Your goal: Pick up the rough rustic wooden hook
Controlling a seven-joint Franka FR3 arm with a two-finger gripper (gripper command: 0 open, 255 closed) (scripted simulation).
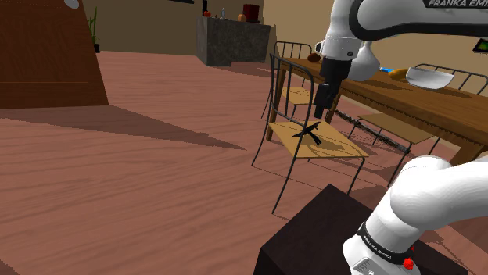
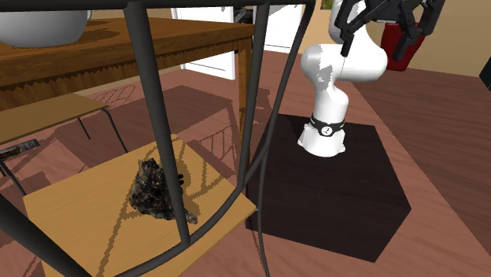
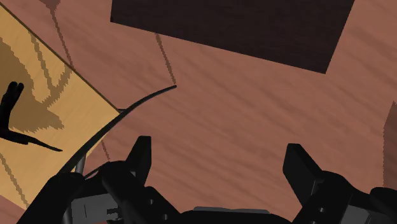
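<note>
Dark, rough, forked hook (image 1: 307,133) lying on smooth tan chair seat (image 1: 344,148); my hand (image 3: 219,153) wide apart, gripping nothing, touching nothing.

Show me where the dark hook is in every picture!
Shoulder view: the dark, twiggy hook lies centrally on the light wooden chair seat.
Second exterior view: hook lower left of middle, on that seat.
Wrist view: hook on that seat, away from the black gripper.
Shared landmark: the seat.

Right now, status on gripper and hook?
Gripper open, empty, above and aside of hook. Dark hook lies on chair seat, untouched. Chair's wire frame close by gripper.
</note>
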